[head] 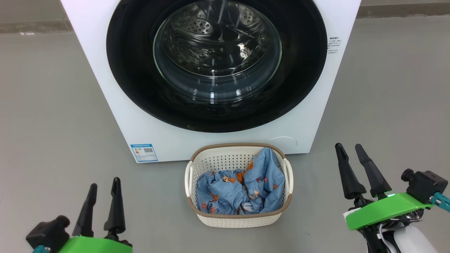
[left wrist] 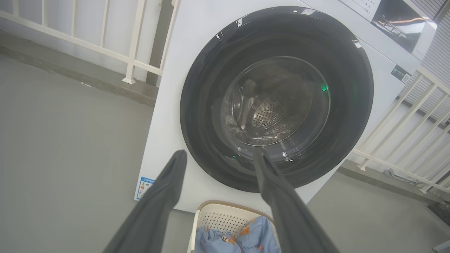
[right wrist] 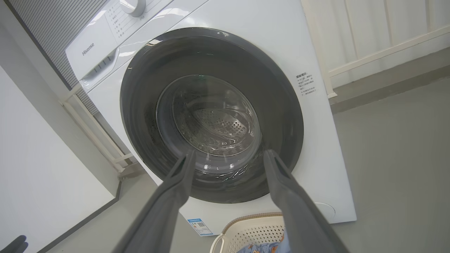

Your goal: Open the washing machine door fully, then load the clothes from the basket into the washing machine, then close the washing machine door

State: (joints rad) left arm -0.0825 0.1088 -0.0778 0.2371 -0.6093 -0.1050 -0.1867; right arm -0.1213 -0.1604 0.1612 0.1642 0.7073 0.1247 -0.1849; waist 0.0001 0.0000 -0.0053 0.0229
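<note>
**Basket Sits Before Washer**

The washing machine [head: 105, 88] stands on the floor [head: 42, 123], with the washing machine door [head: 140, 88] flat against its front. The basket [head: 239, 219] sits on the floor just before the machine, below the door, and the clothes [head: 242, 189] lie heaped in it. The left gripper [head: 104, 182] hangs to the basket's left and the right gripper [head: 348, 145] to its right, both apart from it.

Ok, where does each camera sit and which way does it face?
Head: on the head, facing forward and down at the shut washing machine door and the basket; left pincer and right pincer open at lower corners.
Left wrist: on that wrist, facing the door along its own fingers.
Right wrist: same, its fingers framing the door.
Shared: door and basket.
</note>
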